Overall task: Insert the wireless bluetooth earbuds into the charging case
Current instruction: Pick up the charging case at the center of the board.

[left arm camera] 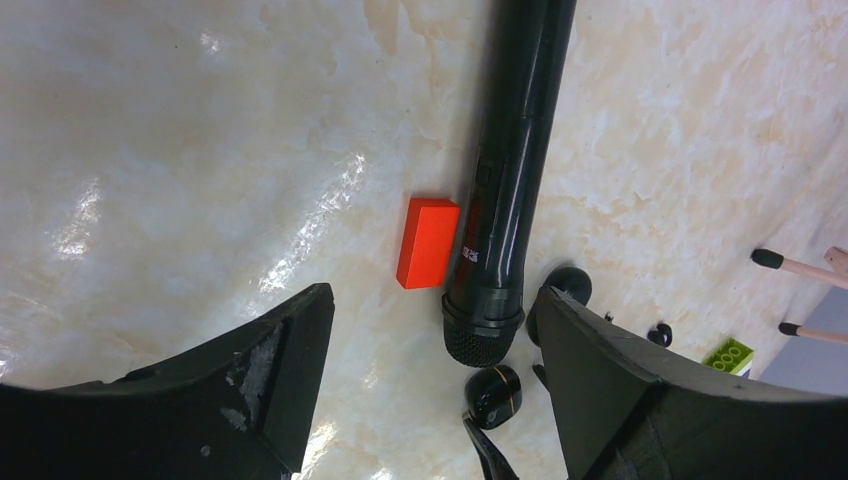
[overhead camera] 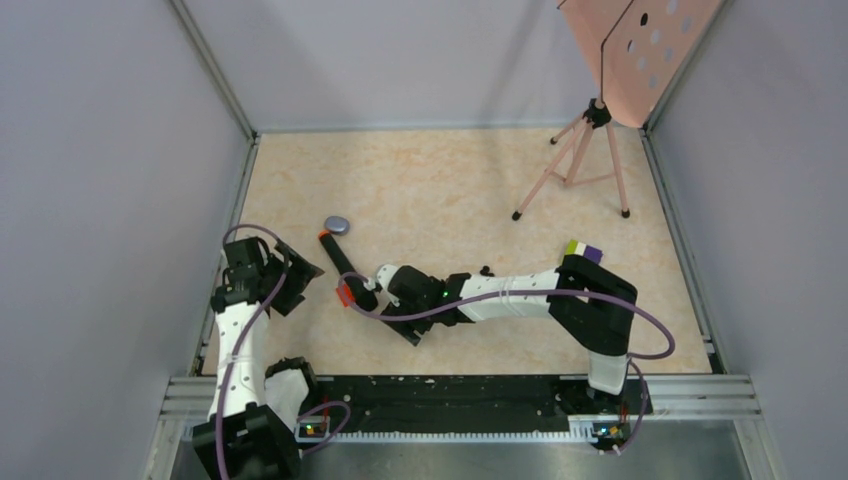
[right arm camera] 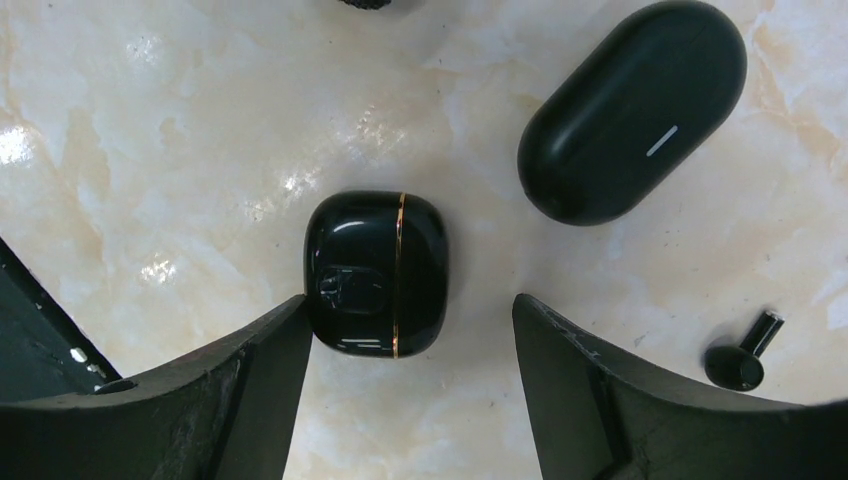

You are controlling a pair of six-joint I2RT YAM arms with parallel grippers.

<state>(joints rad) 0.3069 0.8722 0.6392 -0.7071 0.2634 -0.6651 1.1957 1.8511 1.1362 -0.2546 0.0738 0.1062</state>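
Observation:
A small glossy black charging case [right arm camera: 378,272] with a thin gold band lies closed on the table. My right gripper [right arm camera: 410,305] is open just above it, and its left finger [right arm camera: 270,350] is at the case's lower left corner. A larger black oval case [right arm camera: 632,110] with a white line lies beyond it to the right. One tiny black earbud [right arm camera: 742,358] with a short stem lies at the right. My left gripper [left arm camera: 432,295] is open and empty, and the small case [left arm camera: 493,393] shows between its fingers. From above, the right gripper [overhead camera: 385,282] covers the small case.
A long black microphone [left arm camera: 510,170] with a red block [left arm camera: 428,243] beside it lies between the grippers. A grey oval case [overhead camera: 338,225] sits beyond it. Green and purple blocks [overhead camera: 583,250] lie by the right arm. A pink tripod [overhead camera: 580,160] with a board stands at the back right.

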